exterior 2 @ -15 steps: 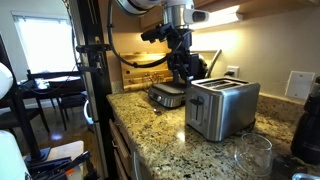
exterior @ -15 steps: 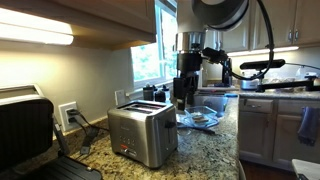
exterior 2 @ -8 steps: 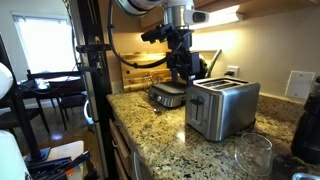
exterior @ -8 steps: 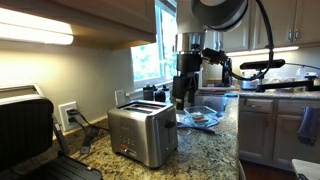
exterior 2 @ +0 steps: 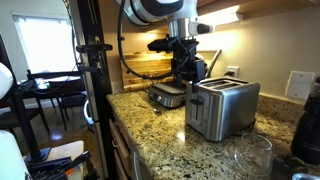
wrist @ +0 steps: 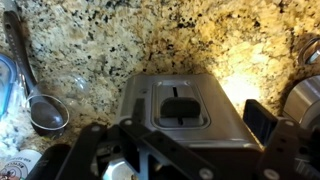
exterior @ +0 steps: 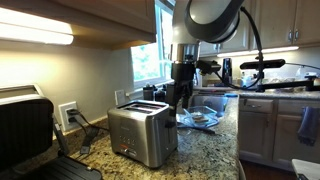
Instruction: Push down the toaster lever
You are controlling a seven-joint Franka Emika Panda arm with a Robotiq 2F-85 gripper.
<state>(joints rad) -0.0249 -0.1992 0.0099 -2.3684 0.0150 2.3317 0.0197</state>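
Observation:
The brushed-steel two-slot toaster [exterior: 143, 133] stands on the granite counter and shows in both exterior views [exterior 2: 222, 108]. In the wrist view its end face [wrist: 215, 135] fills the lower middle, with the black lever [wrist: 180, 106] in a recessed slot panel. My gripper [exterior: 180, 97] hangs above and just behind the far end of the toaster [exterior 2: 190, 72]. It is open and empty [wrist: 198, 117], with one finger on each side of the toaster's end. The fingers do not touch the lever.
A black-and-silver hinged grill [exterior: 25, 125] stands at the left by a wall outlet [exterior: 68, 115]. A plate [exterior: 200, 118] lies behind the toaster. A ladle [wrist: 45, 108] lies on the counter. A clear glass [exterior 2: 247, 157] stands beside the toaster.
The arm's upper joints have lowered a little and the gripper has shifted slightly toward the toaster's end. The toaster has not moved.

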